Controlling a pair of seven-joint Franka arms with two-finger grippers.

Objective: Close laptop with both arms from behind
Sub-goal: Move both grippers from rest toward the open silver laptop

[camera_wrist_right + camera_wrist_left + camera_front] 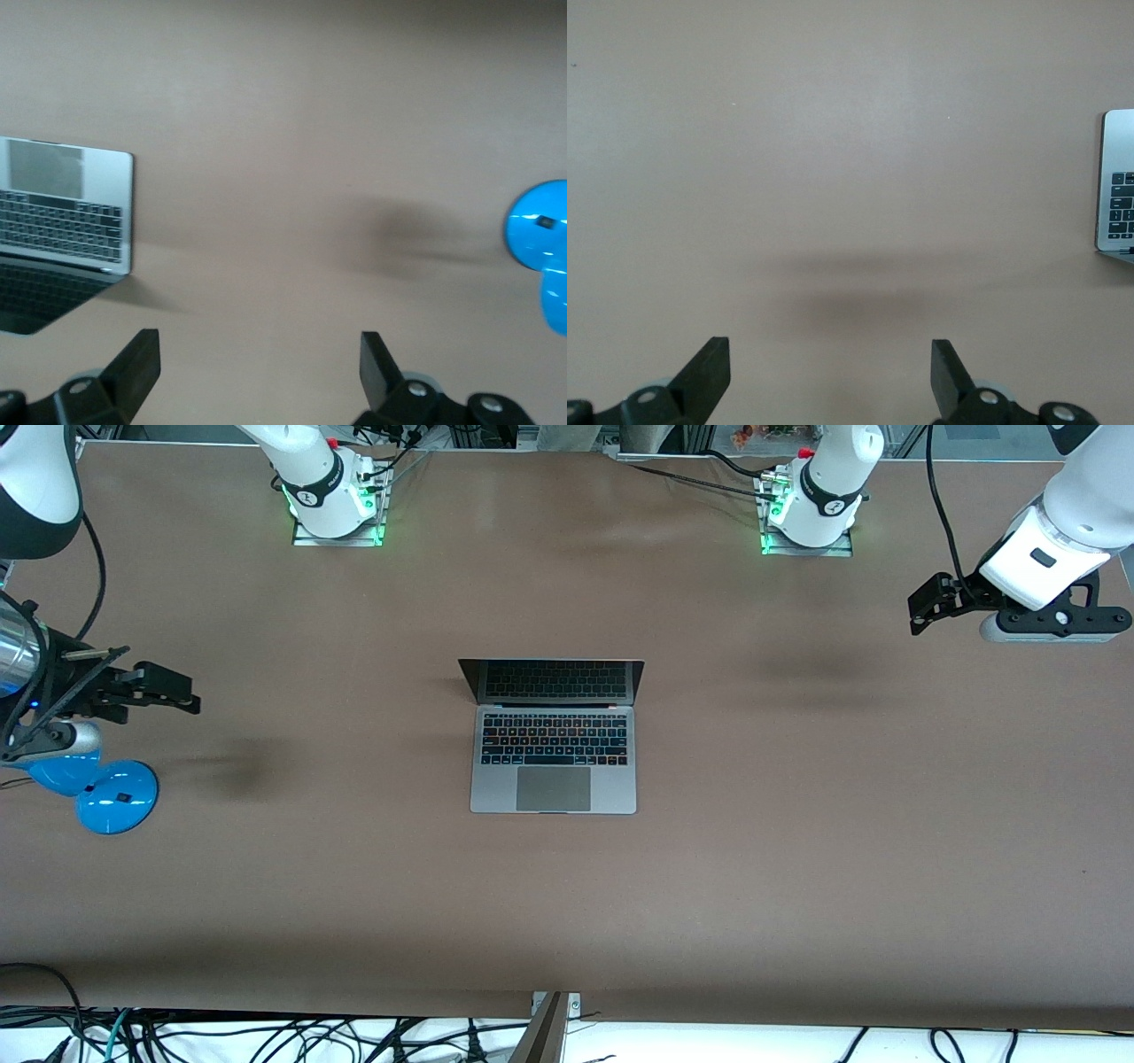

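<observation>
The silver-grey laptop (554, 757) stands open in the middle of the brown table, its dark screen upright and facing the front camera, black keys lit. Its edge shows in the left wrist view (1118, 181) and its keyboard half in the right wrist view (66, 212). My left gripper (921, 611) is open and empty, up over the table toward the left arm's end, well apart from the laptop. My right gripper (173, 691) is open and empty, up over the right arm's end of the table. In both wrist views the fingers (709, 372) (137, 363) stand wide apart over bare table.
A blue round-based object (115, 797) sits at the right arm's end of the table, off to the side of my right gripper; it also shows in the right wrist view (540, 239). The arm bases (337, 500) (811, 509) stand along the table's edge farthest from the front camera. Cables hang off the nearest edge.
</observation>
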